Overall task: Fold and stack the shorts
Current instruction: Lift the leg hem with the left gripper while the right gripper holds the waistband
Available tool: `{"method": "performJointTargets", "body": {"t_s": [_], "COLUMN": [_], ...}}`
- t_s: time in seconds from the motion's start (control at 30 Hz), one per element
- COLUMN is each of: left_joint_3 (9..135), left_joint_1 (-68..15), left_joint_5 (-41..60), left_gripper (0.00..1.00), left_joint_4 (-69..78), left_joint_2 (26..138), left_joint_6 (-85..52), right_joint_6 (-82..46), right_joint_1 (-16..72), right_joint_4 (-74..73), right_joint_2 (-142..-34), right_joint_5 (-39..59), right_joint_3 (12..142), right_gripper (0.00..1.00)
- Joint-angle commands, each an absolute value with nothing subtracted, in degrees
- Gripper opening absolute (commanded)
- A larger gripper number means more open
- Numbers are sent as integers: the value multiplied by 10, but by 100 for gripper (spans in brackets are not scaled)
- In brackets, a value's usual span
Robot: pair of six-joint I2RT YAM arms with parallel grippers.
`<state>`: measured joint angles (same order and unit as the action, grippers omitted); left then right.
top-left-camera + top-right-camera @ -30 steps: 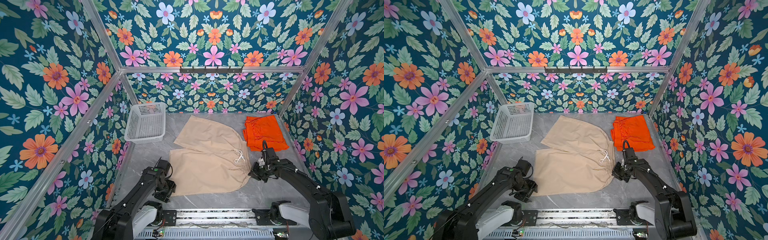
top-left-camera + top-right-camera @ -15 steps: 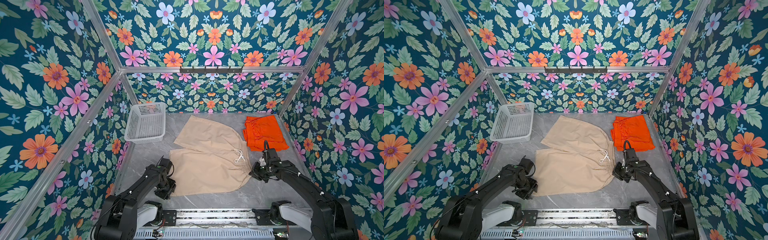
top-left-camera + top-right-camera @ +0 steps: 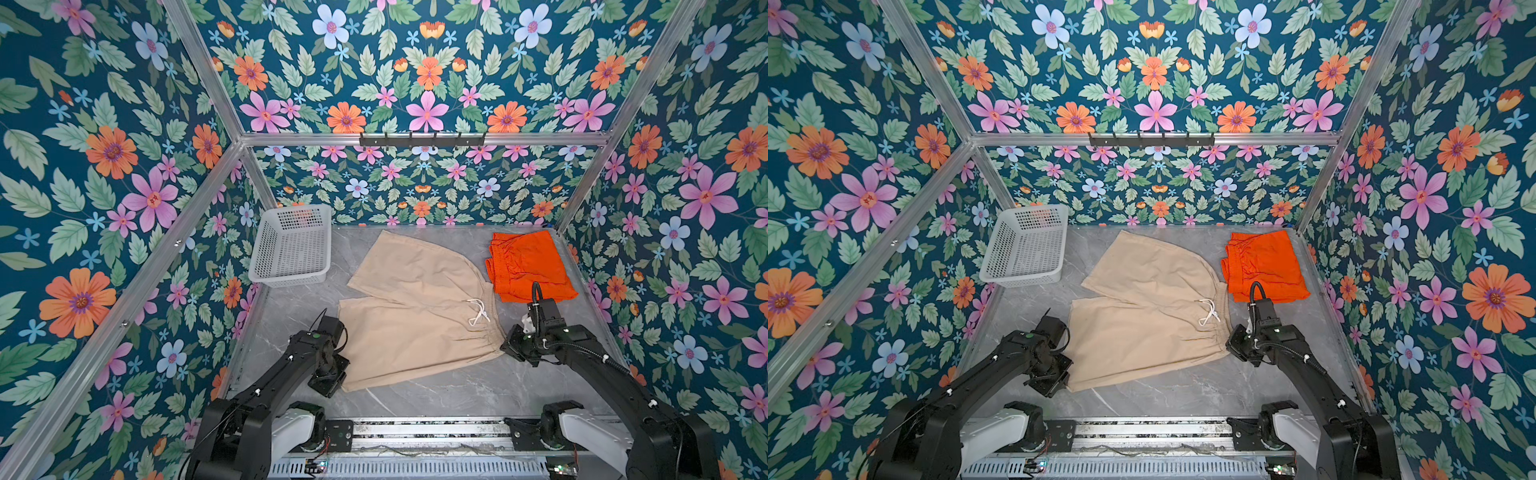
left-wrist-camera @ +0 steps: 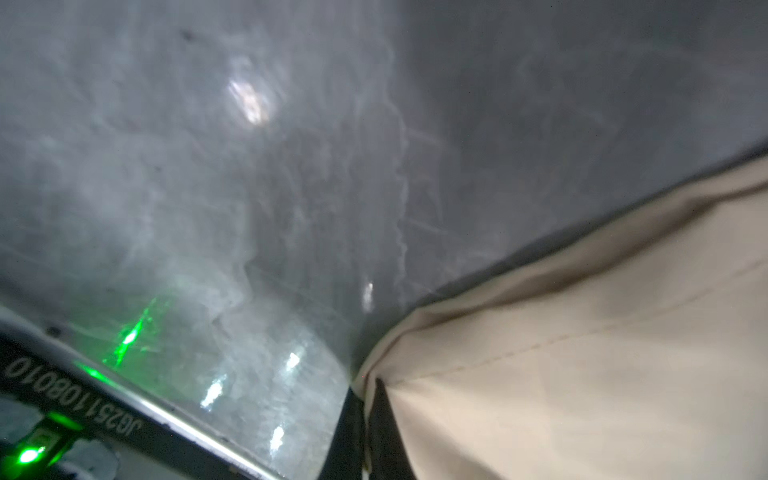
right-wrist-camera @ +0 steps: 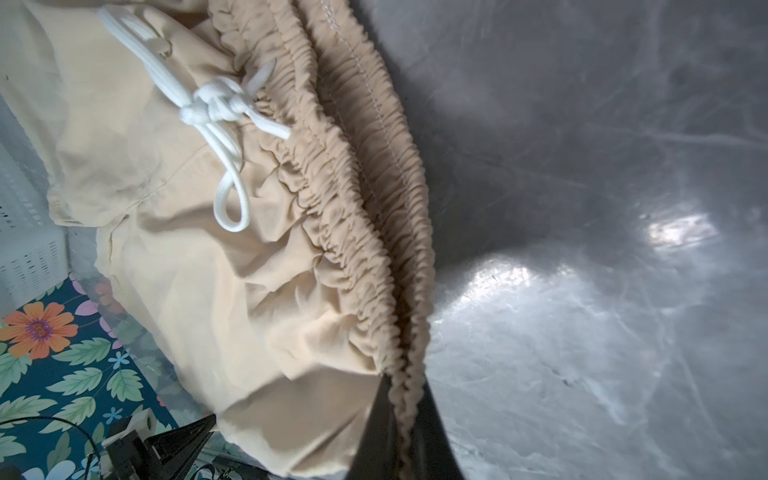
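The beige shorts point(image 3: 415, 316) point(image 3: 1142, 320) lie spread flat mid-table, with the elastic waist and white drawstring point(image 3: 478, 311) toward the right. My left gripper point(image 3: 338, 376) point(image 3: 1065, 376) is shut on their near-left hem corner. The left wrist view shows beige fabric point(image 4: 582, 374) pinched between the dark fingers of that gripper point(image 4: 365, 403). My right gripper point(image 3: 509, 345) point(image 3: 1233, 343) is shut on the near end of the waistband, whose gathered elastic point(image 5: 374, 208) runs down into the closed gripper point(image 5: 405, 403). The folded orange shorts point(image 3: 525, 264) point(image 3: 1262, 264) lie at the back right.
A white perforated basket point(image 3: 291, 245) point(image 3: 1025, 249) stands at the back left corner. Floral walls close in the grey marble table point(image 3: 436, 395) on three sides. The arms' mounting rail point(image 3: 415, 432) runs along the front edge.
My left gripper has closed on the hem corner of the beige shorts. My right gripper stays clamped on the waistband. Both arms have barely shifted.
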<state>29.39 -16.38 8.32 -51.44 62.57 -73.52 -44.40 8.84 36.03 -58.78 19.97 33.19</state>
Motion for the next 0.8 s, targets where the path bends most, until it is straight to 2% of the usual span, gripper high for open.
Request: {"method": "performJointTargets", "body": {"t_s": [0.0,0.17,0.43,0.6,0.77], "left_joint_3": [310,369,490,562,637], "left_joint_1": [-163,-164,-164,-164,-164], "left_joint_5": [32,-8,-125,-185,-226], "left_gripper": [0,0,0,0,0], "left_joint_4": [-577,-630,-687,-678,-626], "left_joint_2": [596,531,488,510,569], "left_joint_6": [-727,-723,-661,-585,-494], "right_joint_6": [-437,-419,-444,-479,-468], "right_joint_1": [90,104,153,200,202], "right_joint_4": [387,451,547,586,607], "right_joint_2": [-572,-554,-491,-459,-474], "right_joint_5": [193,184,162,145,148], "right_joint_3": [341,367,383,397,454], "right_gripper": [3,1,0,0,0]}}
